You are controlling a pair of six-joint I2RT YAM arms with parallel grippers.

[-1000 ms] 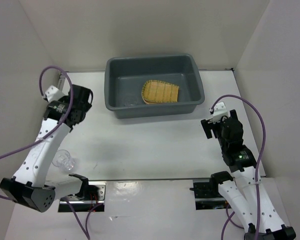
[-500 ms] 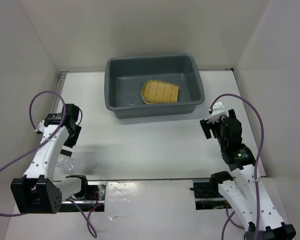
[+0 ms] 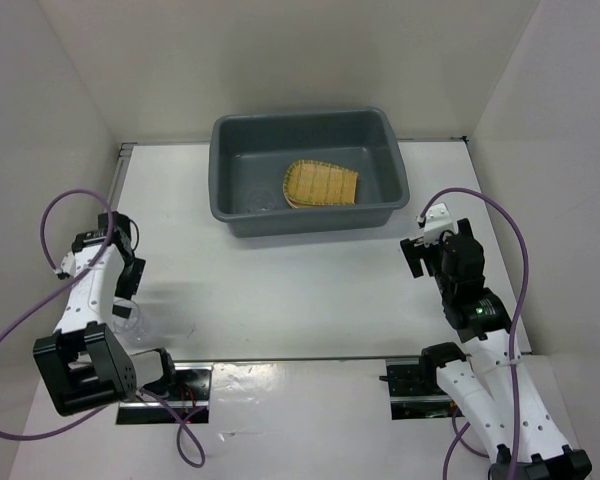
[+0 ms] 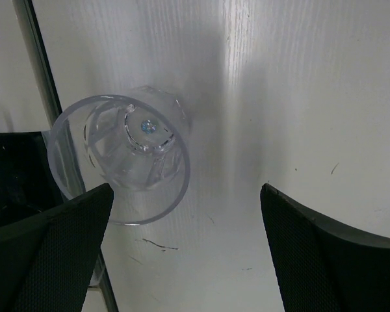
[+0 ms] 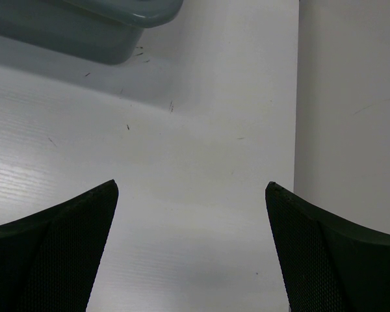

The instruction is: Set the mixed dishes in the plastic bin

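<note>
The small clear cup point(image 4: 127, 156) stands on the table at the near left, and in the top view point(image 3: 130, 318) it is just below my left gripper point(image 3: 128, 295). In the left wrist view the left gripper point(image 4: 185, 214) is open and empty, and the cup sits by its left finger point(image 4: 58, 247), partly inside the gap. The dark grey plastic bin point(image 3: 230, 215) stands at the back centre with the yellow bamboo tray point(image 3: 322, 185) inside. The tan-orange plates cannot be made out. My right gripper point(image 3: 418, 255) is open and empty over bare table point(image 5: 192, 195).
White walls close in the table on the left, the back and the right. A metal strip point(image 4: 36, 71) runs along the table's near edge beside the cup. A corner of the bin point(image 5: 117, 26) shows in the right wrist view.
My left arm has swung from near the bin's left side back toward the near left and come down over the clear cup. The right arm has not moved.
</note>
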